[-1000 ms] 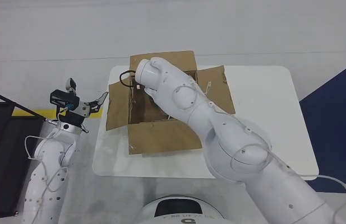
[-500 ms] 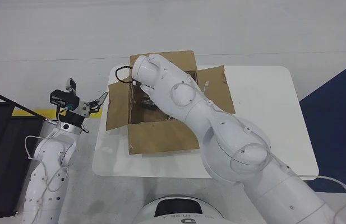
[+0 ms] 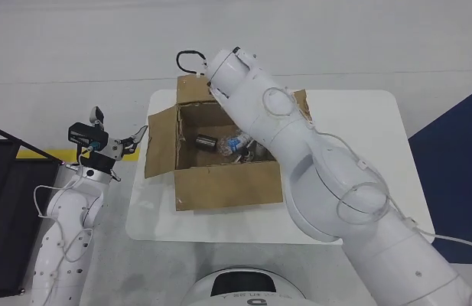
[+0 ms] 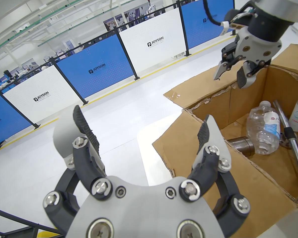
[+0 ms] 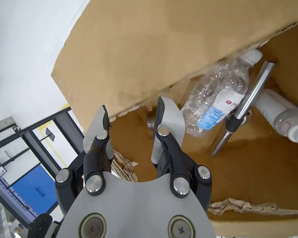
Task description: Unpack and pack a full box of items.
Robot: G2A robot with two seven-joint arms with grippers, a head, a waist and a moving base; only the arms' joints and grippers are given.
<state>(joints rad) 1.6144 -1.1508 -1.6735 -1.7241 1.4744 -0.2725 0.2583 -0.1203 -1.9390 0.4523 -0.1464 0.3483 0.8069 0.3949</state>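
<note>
The box (image 3: 228,195) stands open on the table (image 3: 358,153), all four flaps folded outward.

Contents, all lying on the box floor:
- A crushed clear bottle (image 4: 263,130), on its side.
- A metal cylinder (image 4: 241,144), just beside the bottle's base.
- A rod (image 4: 288,132) with a black grip, lying next to the bottle on the side away from the cylinder.
- A white bottle (image 5: 275,110), on the far side of the rod from the clear bottle.

The right gripper (image 4: 229,79) hangs above the box's rear wall, near its left rear corner, clear of the contents. Its claw is partly open and holds nothing. Contact with the rear flap cannot be determined.

The left gripper (image 4: 142,115) is positioned off the left edge of the table, near the left flap but apart from it. Its claw is wide and holds nothing.
</note>
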